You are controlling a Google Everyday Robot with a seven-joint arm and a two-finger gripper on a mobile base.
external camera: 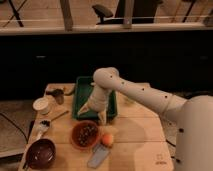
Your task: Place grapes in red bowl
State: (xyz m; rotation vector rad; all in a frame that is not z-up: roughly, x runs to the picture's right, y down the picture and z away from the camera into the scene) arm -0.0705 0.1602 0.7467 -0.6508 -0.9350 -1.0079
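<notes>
The red bowl (75, 138) sits on the wooden table near its front, left of centre. The grapes (88, 132), a dark clump, lie inside the bowl. My gripper (93, 115) hangs just above and behind the bowl's far rim, over the front edge of the green tray (82, 89). Its fingers are spread apart and hold nothing. The white arm reaches in from the right.
An orange fruit (107, 139) touches the bowl's right side, with a grey flat object (98, 156) in front of it. A maroon bowl (41, 153) sits at the front left. A white cup (42, 105), a metal cup (59, 95) and a utensil (42, 128) stand at the left.
</notes>
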